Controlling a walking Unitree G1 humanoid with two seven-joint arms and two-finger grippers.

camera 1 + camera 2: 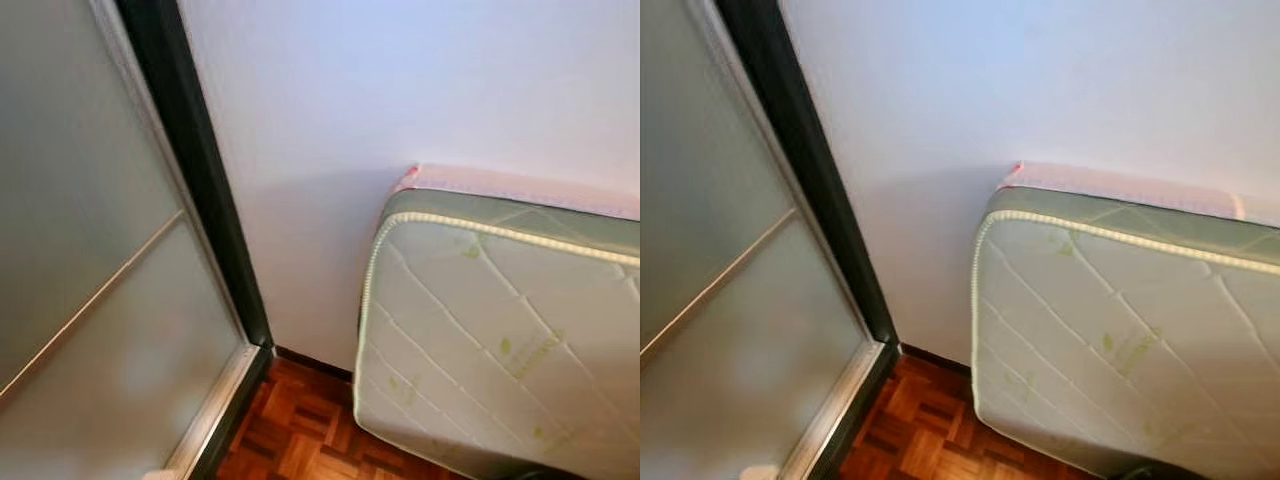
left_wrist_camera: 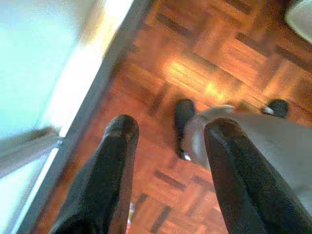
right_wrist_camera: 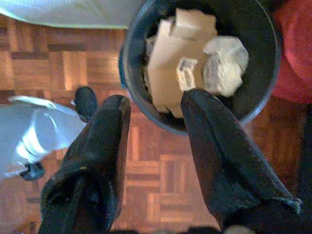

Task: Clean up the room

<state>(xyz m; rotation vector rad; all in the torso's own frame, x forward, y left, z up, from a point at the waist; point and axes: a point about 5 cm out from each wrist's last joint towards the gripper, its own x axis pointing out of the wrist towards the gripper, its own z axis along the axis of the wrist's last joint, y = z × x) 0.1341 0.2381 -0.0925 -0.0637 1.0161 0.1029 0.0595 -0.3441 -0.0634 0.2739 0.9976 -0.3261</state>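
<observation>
Both arms hang down, wrist cameras looking straight at the parquet floor.

Right gripper: two black fingers spread wide, nothing between them. Fingertips sit over the near rim of a dark round bin that stands on the floor. The bin holds tan cardboard pieces and a crumpled pale wad, probably paper, view is soft. The longest cardboard piece runs across the bin mouth, roughly in line with the fingers. The contents lie just beyond the fingertips, apart from them. A red object is beside the bin, and the pale edge of the mattress runs along the floor past it. A silver robot leg with a black foot shows next to the left finger.

Left gripper: fingers also well apart, empty, pointing down at bare parquet beside the metal track of a frosted sliding door.

Head views: white wall corner, with a quilted mattress standing on its long edge against the wall, its lower corner on the floor.
</observation>
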